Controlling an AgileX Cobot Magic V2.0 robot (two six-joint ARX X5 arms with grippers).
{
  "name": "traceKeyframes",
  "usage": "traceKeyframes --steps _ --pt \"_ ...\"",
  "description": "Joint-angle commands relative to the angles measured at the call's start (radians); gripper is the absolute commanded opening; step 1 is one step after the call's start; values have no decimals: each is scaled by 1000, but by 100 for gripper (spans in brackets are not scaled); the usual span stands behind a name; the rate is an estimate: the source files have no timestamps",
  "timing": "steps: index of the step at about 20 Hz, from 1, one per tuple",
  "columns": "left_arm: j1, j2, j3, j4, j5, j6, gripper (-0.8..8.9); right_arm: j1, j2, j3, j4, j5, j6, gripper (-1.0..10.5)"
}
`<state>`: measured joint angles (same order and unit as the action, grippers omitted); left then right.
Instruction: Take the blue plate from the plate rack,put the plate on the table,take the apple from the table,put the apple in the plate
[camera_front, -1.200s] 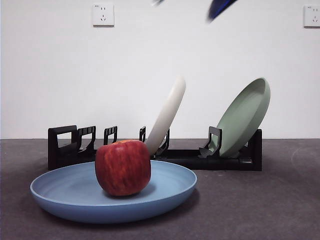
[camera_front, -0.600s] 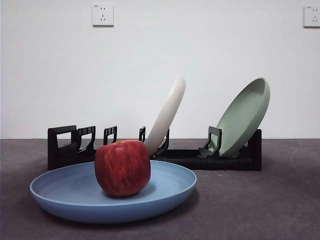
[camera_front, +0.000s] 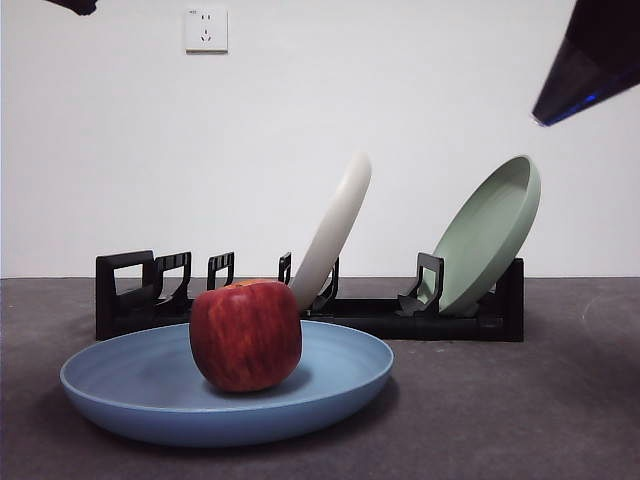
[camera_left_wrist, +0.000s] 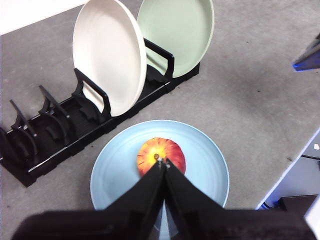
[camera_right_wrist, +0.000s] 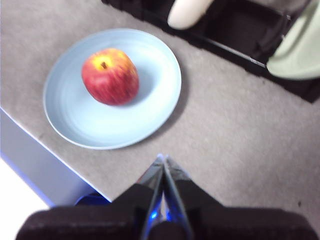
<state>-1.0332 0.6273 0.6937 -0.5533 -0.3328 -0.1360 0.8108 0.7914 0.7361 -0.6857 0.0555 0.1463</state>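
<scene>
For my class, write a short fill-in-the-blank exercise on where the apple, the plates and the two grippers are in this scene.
1. The apple rests in the ____ plate.
2. The plate rack holds ____ plates, one cream-white plate and one pale green plate.
3. The blue plate lies flat on the ____, in front of the rack.
4. The left gripper and right gripper both have their jaws ____.

Missing words: blue; two; table; shut

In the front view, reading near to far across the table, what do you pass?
Blue plate with the apple sitting in it → plate rack holding the cream-white plate and pale green plate → wall with a socket.
</scene>
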Motion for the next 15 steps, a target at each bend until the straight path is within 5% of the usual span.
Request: traceKeyframes --steps 1,9,11,15 --pt "1 6 0 2 -4 -11 -1 1 -12 -4 -3 2 14 1" --pt "39 -53 0 -27 3 0 -1 1 -14 -4 -3 2 14 1" --pt "142 -113 -6 22 5 32 -1 1 -14 -4 -3 3 14 1" --pt "462 -270 -144 366 22 32 -1 1 -14 -4 -3 3 14 1"
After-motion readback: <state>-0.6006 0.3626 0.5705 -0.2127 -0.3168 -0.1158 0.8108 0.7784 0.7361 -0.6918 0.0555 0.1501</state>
